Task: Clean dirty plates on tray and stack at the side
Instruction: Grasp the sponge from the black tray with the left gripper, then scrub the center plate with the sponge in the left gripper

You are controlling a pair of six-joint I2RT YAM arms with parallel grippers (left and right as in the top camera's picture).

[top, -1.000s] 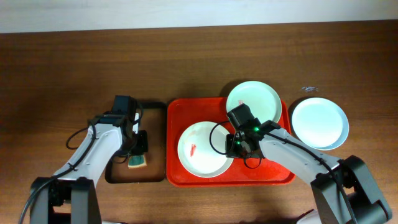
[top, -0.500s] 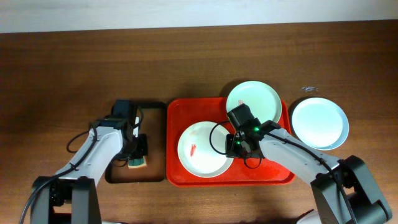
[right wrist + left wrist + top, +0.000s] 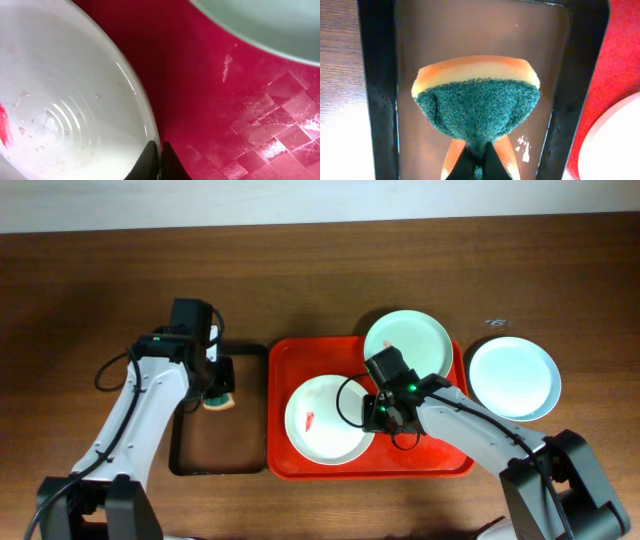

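The red tray (image 3: pixel 440 460) holds two pale plates. The front plate (image 3: pixel 322 420) has a red smear left of its centre; it also shows in the right wrist view (image 3: pixel 65 95). The back plate (image 3: pixel 408 340) leans over the tray's far rim. A third plate (image 3: pixel 514 376) lies on the table to the right of the tray. My right gripper (image 3: pixel 377 413) is shut on the front plate's right rim (image 3: pixel 159 150). My left gripper (image 3: pixel 217 395) is shut on a green-and-orange sponge (image 3: pixel 476 102) and holds it above the brown tray (image 3: pixel 215 455).
The black-rimmed brown tray (image 3: pixel 377 90) sits just left of the red tray. Bare wooden table lies all around, and a pale wall strip runs along the far edge.
My left gripper has lifted the sponge off the brown tray and moved it toward the tray's far end. The right gripper and the plates have not moved.
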